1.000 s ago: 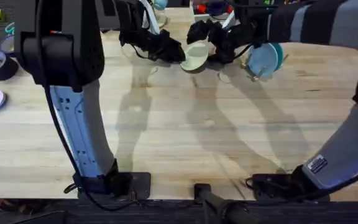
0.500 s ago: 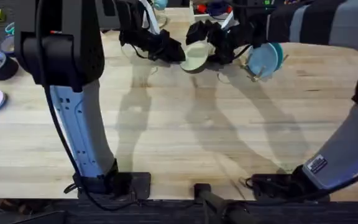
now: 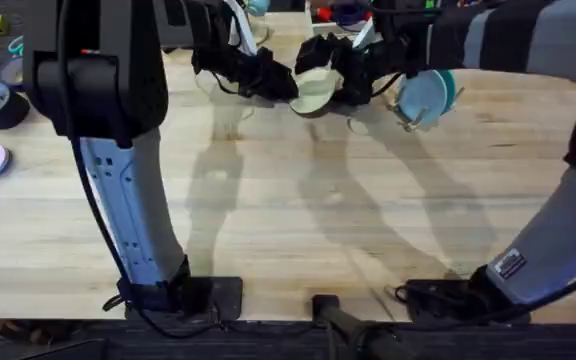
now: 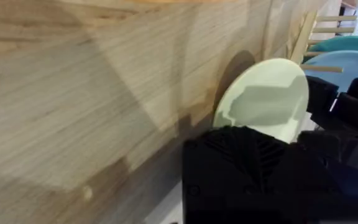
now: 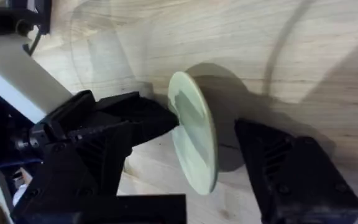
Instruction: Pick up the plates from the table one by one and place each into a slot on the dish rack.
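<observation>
The pale wooden table (image 3: 298,220) has loads of bare plank on the near side, but all the action is jammed up at the far edge, where the cream plate (image 3: 314,93) hangs above the wood between the left gripper (image 3: 280,82) and the right gripper (image 3: 340,82). The left one looks clamped on the plate's rim, while the right one's fingers sit spread around it edge-on, not visibly pinching. If either lets go at the wrong moment the plate could drop or twist, and the dish rack (image 3: 408,118) just beside them, already holding a teal plate (image 3: 446,85) and a light-blue plate (image 3: 422,98), leaves little room to swing without clipping a peg.
</observation>
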`<act>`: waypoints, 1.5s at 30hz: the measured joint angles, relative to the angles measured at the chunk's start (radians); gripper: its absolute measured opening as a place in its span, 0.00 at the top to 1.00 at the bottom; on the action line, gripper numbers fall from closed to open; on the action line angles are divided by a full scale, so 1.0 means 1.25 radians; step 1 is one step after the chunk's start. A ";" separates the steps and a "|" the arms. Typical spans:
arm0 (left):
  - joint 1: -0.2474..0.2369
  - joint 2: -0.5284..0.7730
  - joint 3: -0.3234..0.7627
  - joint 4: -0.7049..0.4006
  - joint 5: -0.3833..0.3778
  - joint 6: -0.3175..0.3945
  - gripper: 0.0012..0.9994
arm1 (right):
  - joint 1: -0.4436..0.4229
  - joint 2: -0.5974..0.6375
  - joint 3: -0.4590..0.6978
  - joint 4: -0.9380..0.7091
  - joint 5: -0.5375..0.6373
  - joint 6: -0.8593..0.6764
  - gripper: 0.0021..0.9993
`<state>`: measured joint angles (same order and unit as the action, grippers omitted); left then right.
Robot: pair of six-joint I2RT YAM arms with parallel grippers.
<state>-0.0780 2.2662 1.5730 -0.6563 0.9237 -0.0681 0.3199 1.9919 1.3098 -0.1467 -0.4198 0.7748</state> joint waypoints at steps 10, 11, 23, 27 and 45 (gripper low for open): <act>0.000 0.000 0.000 0.000 0.000 0.000 0.96 | 0.001 0.000 0.000 -0.004 -0.001 0.001 0.08; 0.000 0.000 0.000 0.000 0.000 0.000 0.96 | 0.002 0.002 0.000 -0.007 -0.003 0.003 0.12; 0.000 0.000 0.000 0.001 0.000 0.000 0.96 | 0.007 0.022 0.000 -0.020 -0.006 0.006 0.70; 0.000 0.000 0.000 0.001 0.000 -0.001 0.96 | 0.007 0.022 0.000 -0.020 -0.005 0.006 0.70; 0.005 0.001 0.003 0.005 0.001 -0.002 0.96 | 0.002 0.016 0.003 -0.009 -0.022 0.008 0.95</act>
<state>-0.0719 2.2673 1.5772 -0.6498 0.9249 -0.0711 0.3225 2.0113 1.3140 -0.1574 -0.4477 0.7853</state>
